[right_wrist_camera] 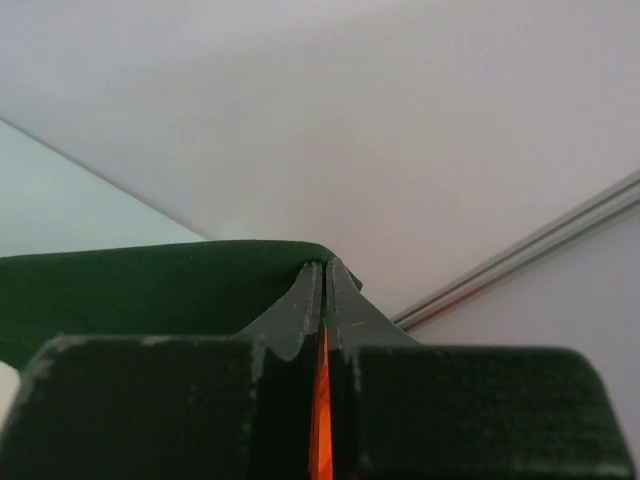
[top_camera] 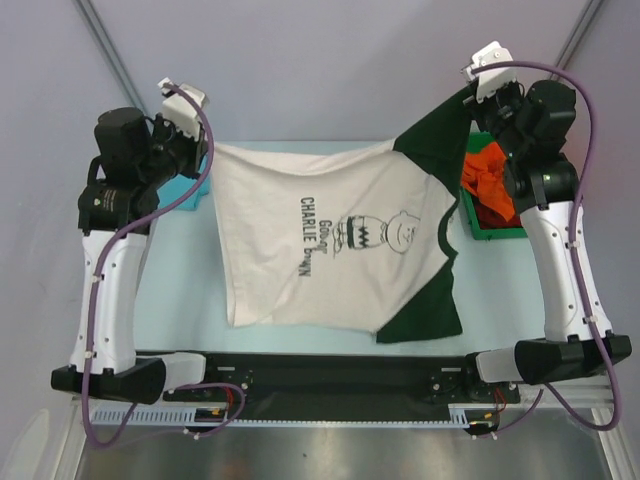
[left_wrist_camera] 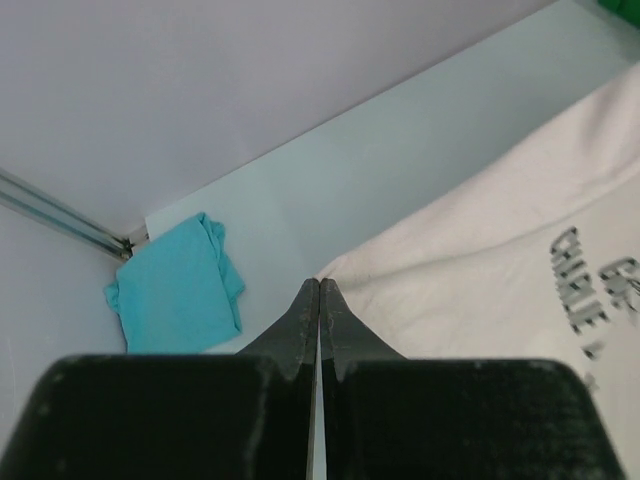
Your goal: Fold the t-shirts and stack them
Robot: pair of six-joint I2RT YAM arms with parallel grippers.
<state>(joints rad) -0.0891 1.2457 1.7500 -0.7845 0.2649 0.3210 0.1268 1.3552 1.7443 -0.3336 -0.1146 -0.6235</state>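
1. Grip check. The left gripper (left_wrist_camera: 318, 290) is clamped on the far hem corner of the cream cloth t-shirt (top_camera: 300, 250) with dark green sleeves and a black Charlie Brown print. The right gripper (right_wrist_camera: 323, 272) is clamped on the far dark green sleeve (top_camera: 435, 140). In both wrist views the jaws stand tip to tip with cloth between them.

2. Position. The cream cloth t-shirt hangs from both grippers over the pale blue table (top_camera: 180, 300), print showing. Its far edge is drawn up between the two grippers.

3. Orientation. The long axis runs across the table, left to right. The hem (top_camera: 222, 240) points at the left arm. The collar (top_camera: 447, 235) points at the right arm, so the lettering reads sideways.

4. Step in hand, as judged: lifting the t-shirt by its far edge to spread it out.
- Move both grippers together and at equal height. Uneven travel would skew the cloth.
- Hold light tension along the far edge. The grip on the corner looks shallow and may slip.
- Keep the edge straight, in line with the long axis.

5. Clearances. The folded teal cloth t-shirt (left_wrist_camera: 175, 290) lies just beside the left gripper. The crumpled orange cloth t-shirt (top_camera: 487, 175) sits in the green plastic bin (top_camera: 500, 232) beneath the right arm. Avoid snagging either.
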